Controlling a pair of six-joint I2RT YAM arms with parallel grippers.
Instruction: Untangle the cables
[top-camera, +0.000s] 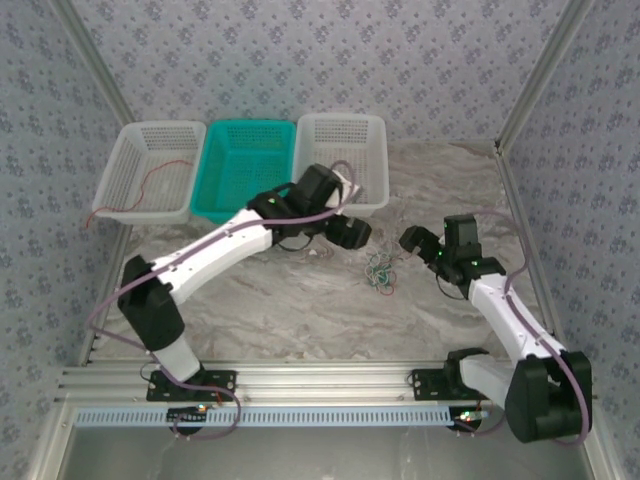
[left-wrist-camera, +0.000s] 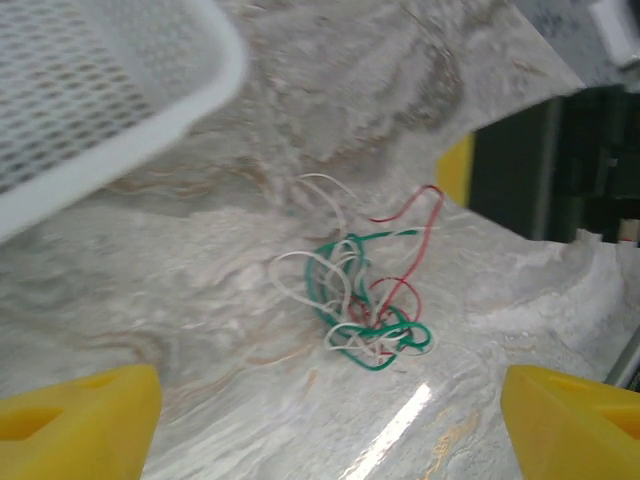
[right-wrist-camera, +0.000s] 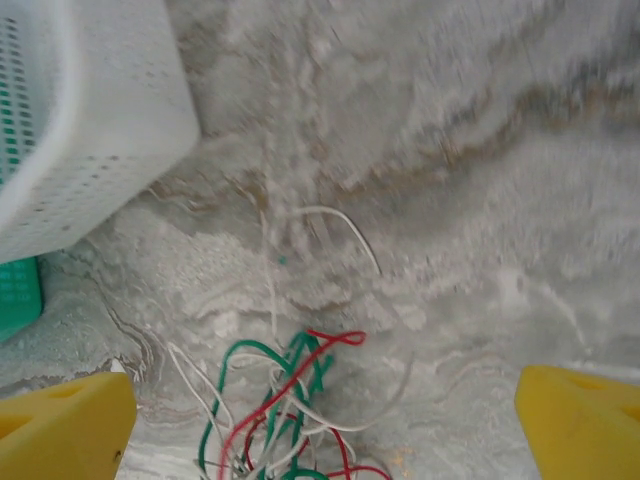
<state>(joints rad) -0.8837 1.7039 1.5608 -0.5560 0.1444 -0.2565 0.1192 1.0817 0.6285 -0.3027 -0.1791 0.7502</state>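
Cables (top-camera: 380, 270) lie tangled on the tabletop (top-camera: 290, 310). Left claw (top-camera: 355, 233) and right claw (top-camera: 412, 240) flank them, both released, empty.

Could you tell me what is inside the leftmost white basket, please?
A thin red cable lies in the leftmost white basket, one end trailing over its near rim. Nothing hides its floor.

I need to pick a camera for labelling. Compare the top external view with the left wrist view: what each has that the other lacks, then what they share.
Top external: the left arm and right arm, a teal basket, and a white basket holding a red cable. Left wrist: yellow fingertips, and separate red, green and white strands in the cable tangle. Shared: that tangle on the marbled table, near another white basket.
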